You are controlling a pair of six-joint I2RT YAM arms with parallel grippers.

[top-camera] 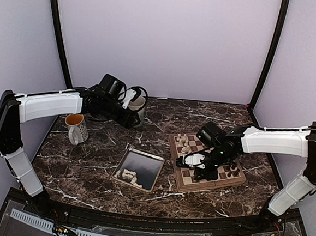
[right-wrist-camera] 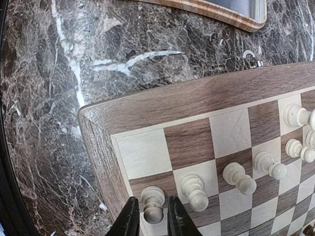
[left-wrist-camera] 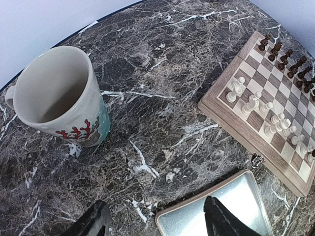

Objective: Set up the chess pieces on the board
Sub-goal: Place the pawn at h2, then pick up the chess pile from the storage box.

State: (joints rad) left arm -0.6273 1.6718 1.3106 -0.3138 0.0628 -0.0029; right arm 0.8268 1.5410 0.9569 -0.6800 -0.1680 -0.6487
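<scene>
The board (top-camera: pixel 207 186) lies right of centre; it also shows in the left wrist view (left-wrist-camera: pixel 221 113) and the right wrist view (right-wrist-camera: pixel 172 98). Several cream-white chess pieces (top-camera: pixel 184 142) stand on its left side (left-wrist-camera: pixel 273 123). More white pieces (top-camera: pixel 129 176) lie in the silver tray (top-camera: pixel 146 162). My right gripper (top-camera: pixel 190 161) hangs over the board's near left corner. Its fingers (right-wrist-camera: pixel 130 219) closely flank an upright white pawn (right-wrist-camera: pixel 153 204) with a thin gap on each side (right-wrist-camera: pixel 150 220). My left gripper (top-camera: pixel 132 119) is open and empty above the table at the back (left-wrist-camera: pixel 157 223).
Dark brown pieces (top-camera: pixel 231 169) stand on the board's right side (left-wrist-camera: pixel 285 58). A mug (top-camera: pixel 76 128) stands at the left; the left wrist view shows a mug with red coral (left-wrist-camera: pixel 59 93). Another cup (top-camera: pixel 139 103) sits behind the left gripper. The tray's corner (left-wrist-camera: pixel 236 196) lies under the left fingers.
</scene>
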